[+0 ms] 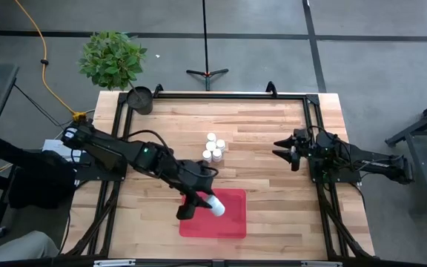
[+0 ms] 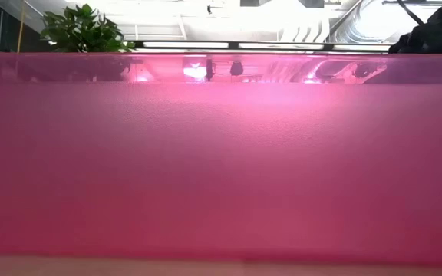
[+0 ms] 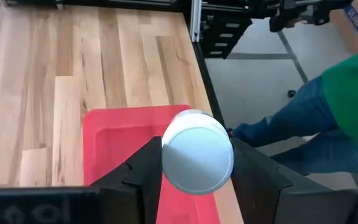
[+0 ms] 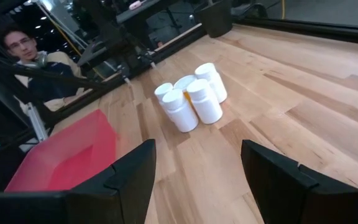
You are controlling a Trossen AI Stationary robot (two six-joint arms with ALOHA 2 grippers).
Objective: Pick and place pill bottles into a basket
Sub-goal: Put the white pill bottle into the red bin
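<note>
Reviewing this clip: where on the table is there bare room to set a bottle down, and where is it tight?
Bare wood lies between the bottle cluster and the right gripper, open at the right edge, and along the far edge beside the dark pot. The red basket is bare except where the left gripper holds a white-capped bottle over it. It is tight between cluster and basket.

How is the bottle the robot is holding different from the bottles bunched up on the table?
The held bottle is up in the left gripper, over the red basket; the clustered bottles rest on the wooden table.
The held bottle is alone; the clustered bottles crowd close together.
The held bottle is pinched between two fingers; the clustered bottles are untouched, with the right gripper apart from them.
All have round white caps.
</note>
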